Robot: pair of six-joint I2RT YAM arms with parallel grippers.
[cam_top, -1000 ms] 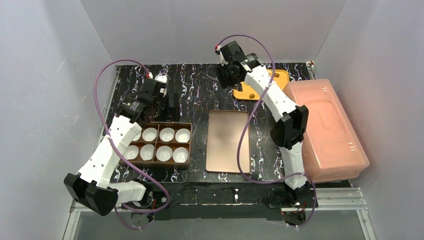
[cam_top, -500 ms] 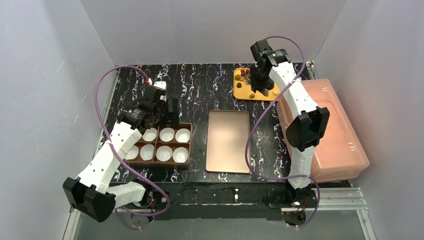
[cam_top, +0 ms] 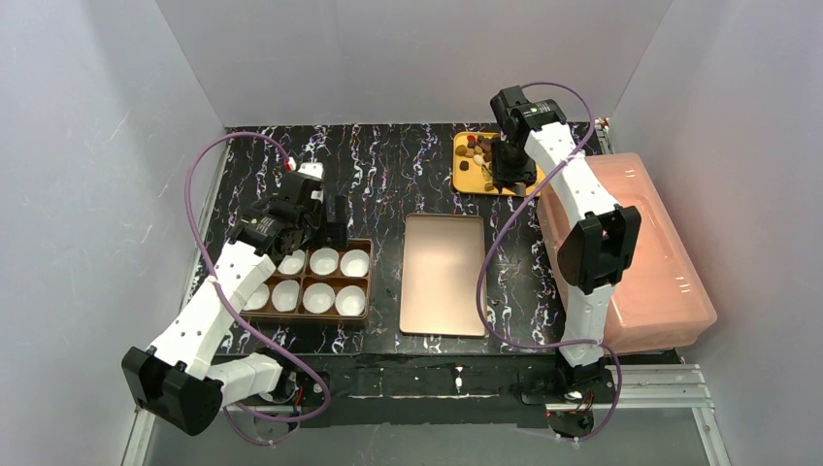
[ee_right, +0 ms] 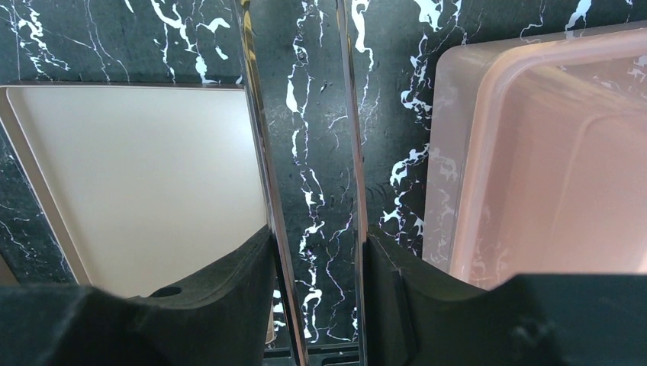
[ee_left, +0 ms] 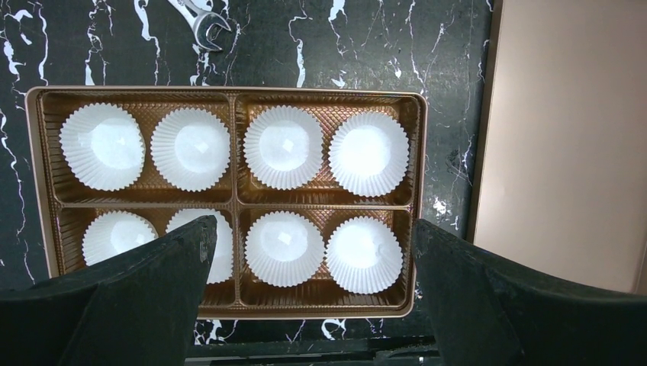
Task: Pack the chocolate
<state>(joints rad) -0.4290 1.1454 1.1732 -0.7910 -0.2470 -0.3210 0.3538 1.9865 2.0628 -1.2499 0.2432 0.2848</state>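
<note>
- Right arm has swung across from the far middle since a second ago, so the right gripper point(ee_right: 317, 244) is now over the orange tray point(cam_top: 462, 181) at the far right. Left arm has barely budged.
- Everything sits on a black marbled table point(cam_top: 388, 165).
- A big pink bin point(cam_top: 631, 252) runs along the right edge.
- The copper lid point(cam_top: 444, 274) lies flat in the middle, between the bin and the box.
- The brown box point(ee_left: 236, 152) is on the left. It has four compartments with two white paper cups point(ee_left: 284, 147) in each.
- The left gripper point(ee_left: 310, 229) hangs above the box, jaws spread wide, nothing in them.
- The right gripper's jaws are partway in, clamped on what look like thin shiny tongs point(ee_right: 258, 152), one arm pressed against each finger. The tong tips run out of the wrist view, so I can't tell if they've got anything.
- The chocolate point(cam_top: 476, 148) is a scatter of little dark, tan and cream chunks on the far-left part of the orange tray, just beside the right gripper.
</note>
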